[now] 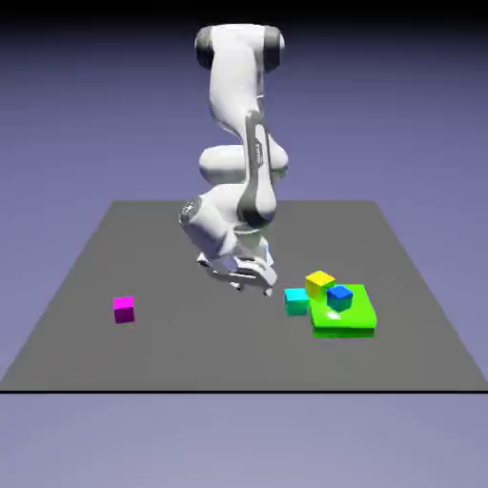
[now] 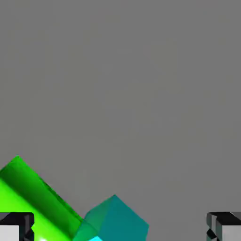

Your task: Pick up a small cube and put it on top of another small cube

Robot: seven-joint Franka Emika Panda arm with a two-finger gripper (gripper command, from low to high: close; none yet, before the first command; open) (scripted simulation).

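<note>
The small cyan cube [image 1: 296, 301] rests on the grey table, touching the left side of a flat green block [image 1: 345, 320]. In the hand view the cyan cube [image 2: 115, 221] shows at the bottom edge, left of the middle, beside the green block [image 2: 28, 197]. My gripper [image 1: 255, 281] hangs just above the table, a little to the exterior view's left of the cyan cube. It is open, with nothing between its fingertips [image 2: 226, 228]. A blue cube [image 1: 339, 297] sits on the green block, and a yellow cube [image 1: 319, 282] sits at the block's far left corner.
A magenta cube [image 1: 124, 309] lies alone far toward the exterior view's left. The table's front edge [image 1: 238, 389] runs across the lower part of that view.
</note>
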